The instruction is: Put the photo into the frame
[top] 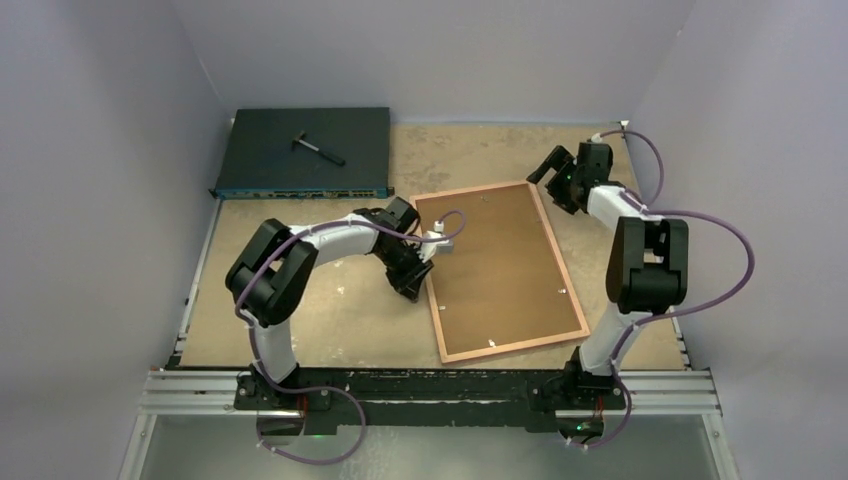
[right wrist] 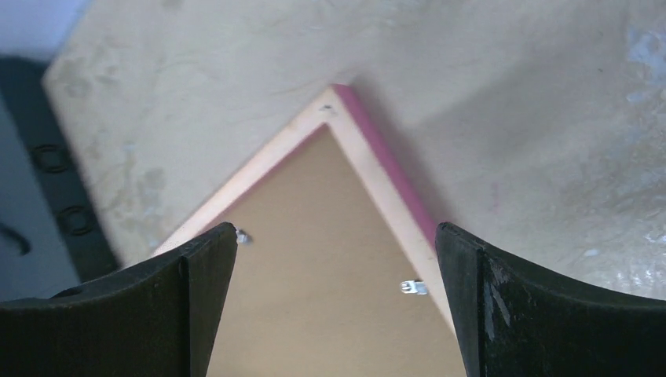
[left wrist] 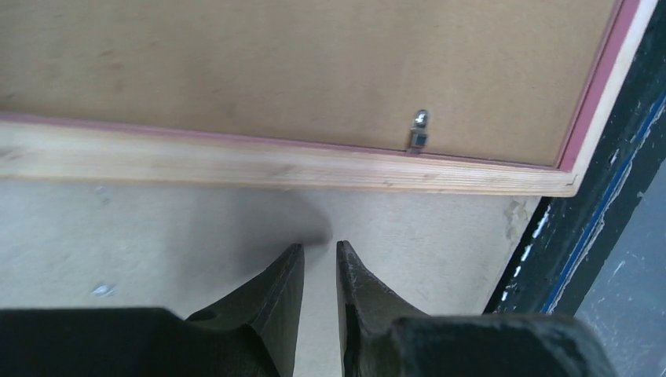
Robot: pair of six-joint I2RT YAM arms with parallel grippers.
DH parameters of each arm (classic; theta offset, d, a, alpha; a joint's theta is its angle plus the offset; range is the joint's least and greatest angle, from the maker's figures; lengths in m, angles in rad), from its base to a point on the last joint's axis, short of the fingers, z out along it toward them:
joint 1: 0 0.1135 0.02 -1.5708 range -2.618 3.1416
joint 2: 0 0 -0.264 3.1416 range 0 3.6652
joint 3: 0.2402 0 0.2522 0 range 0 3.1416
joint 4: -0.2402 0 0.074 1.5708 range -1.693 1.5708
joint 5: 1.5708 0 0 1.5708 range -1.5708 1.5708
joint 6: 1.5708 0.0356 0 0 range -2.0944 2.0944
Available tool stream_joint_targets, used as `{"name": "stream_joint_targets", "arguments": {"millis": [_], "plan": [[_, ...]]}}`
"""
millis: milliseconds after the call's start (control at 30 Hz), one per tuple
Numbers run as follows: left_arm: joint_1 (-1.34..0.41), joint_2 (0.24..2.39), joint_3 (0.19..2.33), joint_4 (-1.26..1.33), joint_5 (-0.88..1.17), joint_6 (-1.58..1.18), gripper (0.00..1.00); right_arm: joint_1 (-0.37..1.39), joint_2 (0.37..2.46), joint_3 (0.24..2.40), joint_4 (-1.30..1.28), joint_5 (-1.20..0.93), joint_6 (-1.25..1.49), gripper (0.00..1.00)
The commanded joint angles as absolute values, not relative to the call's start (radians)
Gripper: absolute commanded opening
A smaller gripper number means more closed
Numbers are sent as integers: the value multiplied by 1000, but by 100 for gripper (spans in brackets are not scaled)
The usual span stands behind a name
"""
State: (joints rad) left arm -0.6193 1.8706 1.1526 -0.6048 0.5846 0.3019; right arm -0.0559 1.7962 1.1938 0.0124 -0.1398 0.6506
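Observation:
The frame [top: 565, 268] lies face down in the middle of the table, its tan-pink back up and the brown backing board [top: 500, 265] set in it. The photo is out of view. My left gripper [top: 415, 285] sits low at the frame's left edge; in the left wrist view [left wrist: 320, 247] its jaws stand nearly together with nothing between them, just short of the frame rail [left wrist: 236, 161]. My right gripper [top: 548, 170] hangs open and empty over the frame's far right corner [right wrist: 369, 165].
A dark flat electronics box [top: 305, 150] lies at the back left with a small dark tool [top: 318, 148] on it. Small metal clips [left wrist: 420, 137] [right wrist: 412, 287] sit along the backing board's edges. The table's dark front rail [left wrist: 573, 236] runs close to the frame's near corner.

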Motion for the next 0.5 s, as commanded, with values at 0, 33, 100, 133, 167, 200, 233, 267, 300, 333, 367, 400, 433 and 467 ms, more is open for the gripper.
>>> {"name": "stream_joint_targets", "arguments": {"millis": [0, 33, 100, 133, 167, 200, 233, 267, 300, 333, 367, 400, 433, 467], "plan": [[-681, 1849, 1133, -599, 532, 349, 20, -62, 1882, 1227, -41, -124, 618, 99], [-686, 1857, 1143, -604, 551, 348, 20, -62, 1909, 1241, -41, -142, 610, 99], [-693, 1891, 1179, -618, 585, 343, 20, -58, 1948, 1264, -14, -163, 616, 99], [-700, 1918, 1201, -621, 584, 340, 20, -50, 1963, 1272, -5, -182, 623, 99], [-710, 1937, 1223, -616, 578, 335, 20, -40, 1977, 1283, -4, -195, 630, 99], [-717, 1958, 1245, -605, 576, 324, 20, -29, 1993, 1306, -4, -203, 632, 99], [-725, 1979, 1269, -592, 576, 312, 20, -16, 2014, 1325, -11, -209, 632, 99], [-735, 2000, 1296, -580, 573, 297, 20, -9, 2028, 1344, -17, -214, 634, 99], [-746, 2024, 1333, -564, 569, 282, 20, 19, 2043, 1360, -18, -220, 636, 99], [-759, 2048, 1357, -551, 565, 257, 20, 37, 2056, 1380, -22, -227, 638, 99], [-770, 2072, 1386, -536, 562, 235, 20, 52, 2072, 1403, -27, -233, 639, 99], [-783, 2096, 1412, -518, 562, 214, 20, 69, 2088, 1426, -35, -237, 640, 99], [-797, 2118, 1437, -499, 563, 197, 20, 84, 2103, 1452, -43, -240, 640, 99], [-811, 2141, 1465, -487, 561, 177, 20, 100, 2118, 1474, -50, -245, 640, 99]]}}
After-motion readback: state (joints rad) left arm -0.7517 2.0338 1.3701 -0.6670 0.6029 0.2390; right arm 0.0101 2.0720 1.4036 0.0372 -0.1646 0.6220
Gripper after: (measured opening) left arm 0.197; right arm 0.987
